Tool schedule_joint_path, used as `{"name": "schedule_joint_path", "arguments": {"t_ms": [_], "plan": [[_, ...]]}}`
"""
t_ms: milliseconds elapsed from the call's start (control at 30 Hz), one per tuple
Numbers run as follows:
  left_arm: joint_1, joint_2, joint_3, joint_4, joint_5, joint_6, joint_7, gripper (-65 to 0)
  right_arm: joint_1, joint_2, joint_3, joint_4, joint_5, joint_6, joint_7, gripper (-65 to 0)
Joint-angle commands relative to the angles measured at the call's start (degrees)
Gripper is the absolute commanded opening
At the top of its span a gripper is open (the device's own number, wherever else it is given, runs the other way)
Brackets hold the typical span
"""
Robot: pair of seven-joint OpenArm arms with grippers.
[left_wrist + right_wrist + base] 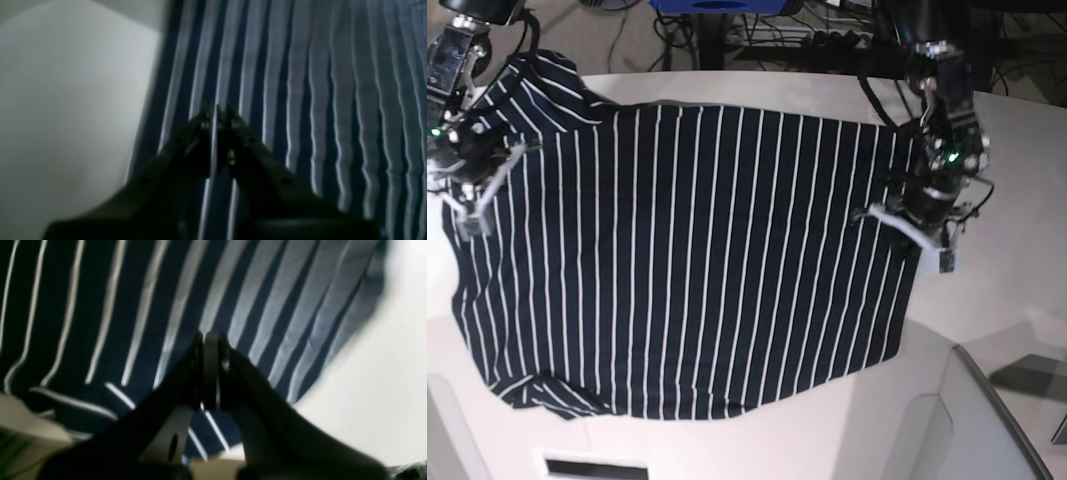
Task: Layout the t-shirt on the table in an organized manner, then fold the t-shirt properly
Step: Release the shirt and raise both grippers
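Behind the t-shirt [697,260], cables [777,40] crowd the table [1017,300] edge

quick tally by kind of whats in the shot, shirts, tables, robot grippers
t-shirt: 1, dark with thin white stripes, spread on the table
table: 1, white
grippers: 2, left gripper at one side edge of the shirt and right gripper at the other, jaws shut on both
total: 4

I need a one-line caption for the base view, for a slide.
Striped t-shirt spread across the white table, with the left gripper and right gripper at opposite edges, jaws shut.
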State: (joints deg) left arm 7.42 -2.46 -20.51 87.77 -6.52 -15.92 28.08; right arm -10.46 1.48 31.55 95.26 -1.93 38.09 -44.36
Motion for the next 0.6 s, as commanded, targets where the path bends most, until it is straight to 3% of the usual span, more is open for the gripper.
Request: {"name": "schedule_joint_path", "arguments": {"t_ms": [0, 67, 133, 267, 333, 400, 500, 567], "plan": [[1.2, -1.8, -0.5, 2.8, -1.7, 0.3, -0.7, -65.0, 0.6, 0.0, 3.2, 2.1, 0.1, 0.0, 0.4, -64.1], [4.3, -3.2, -0.5, 4.9, -4.2, 0.3, -0.1, -65.0, 0.9, -0.5, 7.8, 3.0, 1.5, 1.2, -0.1, -62.7], [7.1, -4.4, -0.7, 5.2, -5.3, 0.3, -0.3, -65.0, 0.2, -0.2, 10.6, 2.7, 4.3, 1.9, -0.1, -56.1], [12.3, -5.8, -0.8, 5.5, -5.7, 0.3, -0.5, -62.7, -2.9, -0.2, 15.8, 2.5, 8.9, 1.9, -2.6, -33.0], [14.3, -5.3, -2.5, 5.5, -5.8, 0.3, -0.5, -48.5, -4.7, -0.2, 18.3, 1.6, 12.3, 1.9, -2.9, -21.8], [16.1, -4.1, -5.0, 5.4, -5.8, 0.3, -0.5, -36.5, -5.2, -0.2, 21.4, -0.5, 13.8, 1.9, -2.6, -15.0], [18.4, -1.5, -9.2, 5.5, -5.8, 0.3, -0.5, -24.7, -5.2, 1.3, 23.3, -6.3, 14.1, 1.9, -2.5, -14.9], [19.1, -0.5, -11.4, 5.1, -5.8, 0.3, -0.5, -21.2, -5.0, 2.4, 23.4, -10.7, 14.1, 1.9, -2.5, -14.9]]}}
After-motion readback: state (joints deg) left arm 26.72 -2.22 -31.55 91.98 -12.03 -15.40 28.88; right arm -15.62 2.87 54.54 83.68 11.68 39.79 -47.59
